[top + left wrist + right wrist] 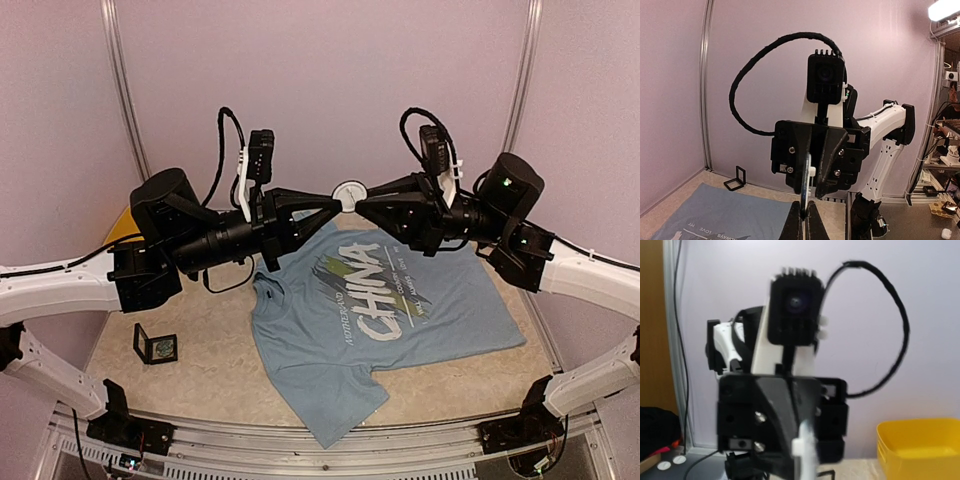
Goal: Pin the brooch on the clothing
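The light blue "CHINA" T-shirt [380, 310] lies flat on the table; its corner shows in the left wrist view [715, 212]. Both arms are raised above its far edge and meet tip to tip. The round white brooch [349, 194] hangs between them in the air. My left gripper [338, 201] is shut on the brooch's lower edge, seen edge-on in the left wrist view [808, 182]. My right gripper [361, 201] faces it and is opening to let go of the brooch from the other side. In the right wrist view the brooch [807, 445] is blurred and my own fingers are out of view.
A small black open box [157, 346] stands on the table at the left, near the shirt's sleeve. A yellow bin [920, 442] sits at the far left corner [120, 222]. Purple walls close in the back and sides. The table's metal front rail [320, 455] runs below.
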Action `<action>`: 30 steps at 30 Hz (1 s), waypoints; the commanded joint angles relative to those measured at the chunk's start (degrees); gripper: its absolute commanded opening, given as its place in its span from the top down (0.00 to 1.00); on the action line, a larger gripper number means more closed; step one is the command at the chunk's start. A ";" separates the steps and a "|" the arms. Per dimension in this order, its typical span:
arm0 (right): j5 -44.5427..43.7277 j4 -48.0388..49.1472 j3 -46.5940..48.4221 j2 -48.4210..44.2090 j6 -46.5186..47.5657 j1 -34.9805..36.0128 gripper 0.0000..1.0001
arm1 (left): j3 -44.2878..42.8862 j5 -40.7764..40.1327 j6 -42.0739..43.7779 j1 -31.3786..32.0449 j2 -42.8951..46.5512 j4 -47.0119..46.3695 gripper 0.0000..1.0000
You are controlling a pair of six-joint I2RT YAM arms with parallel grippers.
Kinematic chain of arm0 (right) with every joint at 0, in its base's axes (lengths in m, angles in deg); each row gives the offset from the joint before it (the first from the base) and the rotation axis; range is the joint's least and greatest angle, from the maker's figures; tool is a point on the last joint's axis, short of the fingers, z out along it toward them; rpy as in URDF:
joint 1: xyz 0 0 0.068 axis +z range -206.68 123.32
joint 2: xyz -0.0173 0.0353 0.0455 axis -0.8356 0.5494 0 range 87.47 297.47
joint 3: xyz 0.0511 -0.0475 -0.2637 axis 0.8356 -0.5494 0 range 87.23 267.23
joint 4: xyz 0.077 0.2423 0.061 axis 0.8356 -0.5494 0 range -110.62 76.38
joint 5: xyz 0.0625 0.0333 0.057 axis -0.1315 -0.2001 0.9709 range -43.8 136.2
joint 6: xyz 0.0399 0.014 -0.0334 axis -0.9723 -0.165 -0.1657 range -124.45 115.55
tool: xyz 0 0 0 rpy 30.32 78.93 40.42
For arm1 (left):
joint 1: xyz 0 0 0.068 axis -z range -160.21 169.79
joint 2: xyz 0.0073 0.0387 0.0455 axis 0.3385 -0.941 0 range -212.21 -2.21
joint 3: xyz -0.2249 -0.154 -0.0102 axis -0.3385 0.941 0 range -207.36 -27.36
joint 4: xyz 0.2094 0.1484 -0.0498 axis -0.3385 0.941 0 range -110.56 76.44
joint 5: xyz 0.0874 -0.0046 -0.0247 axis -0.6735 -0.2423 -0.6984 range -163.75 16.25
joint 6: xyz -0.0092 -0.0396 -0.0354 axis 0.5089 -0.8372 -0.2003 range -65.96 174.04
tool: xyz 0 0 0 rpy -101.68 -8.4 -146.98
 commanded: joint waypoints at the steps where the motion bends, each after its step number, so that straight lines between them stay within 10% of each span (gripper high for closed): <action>1: -1.69 -7.08 2.06 -0.29 2.94 0.61 0.70 | -0.09 -1.39 2.43 0.01 1.32 -0.39 1.00; 17: 0.11 -8.01 4.81 1.19 1.84 0.48 0.44 | -0.04 -2.17 11.29 1.45 2.95 6.92 1.00; 30: -0.87 -10.48 5.30 1.91 3.29 0.47 0.63 | -0.07 -0.78 12.25 1.70 3.37 6.67 1.00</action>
